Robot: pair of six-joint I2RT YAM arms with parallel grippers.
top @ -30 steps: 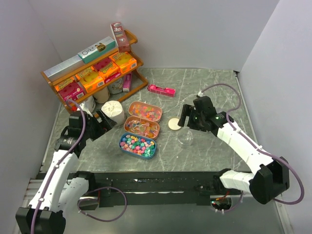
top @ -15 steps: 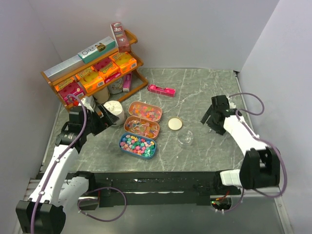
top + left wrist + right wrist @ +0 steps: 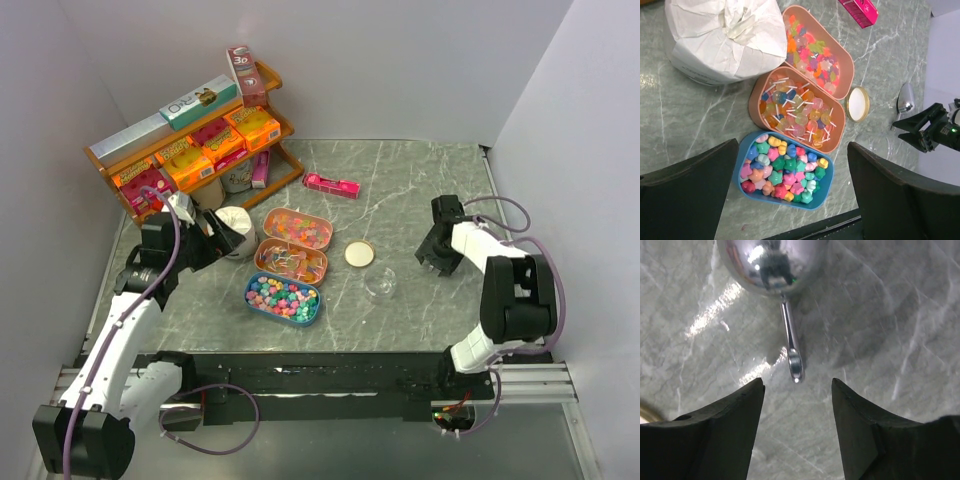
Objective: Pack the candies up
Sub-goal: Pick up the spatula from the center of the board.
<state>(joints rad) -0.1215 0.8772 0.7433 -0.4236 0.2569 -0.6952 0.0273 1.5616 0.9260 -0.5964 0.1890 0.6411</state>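
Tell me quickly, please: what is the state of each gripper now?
Left gripper: open, holding nothing.
Right gripper: open, holding nothing; the spoon lies just in front, not gripped.

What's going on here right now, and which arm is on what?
The right gripper is down over the metal spoon lying on the table. Its open jaws sit either side of the handle tip, not gripping yet. The left gripper hovers open near the white bag, holding nothing. The candies sit in their three trays. The small clear jar is open, lid beside it.
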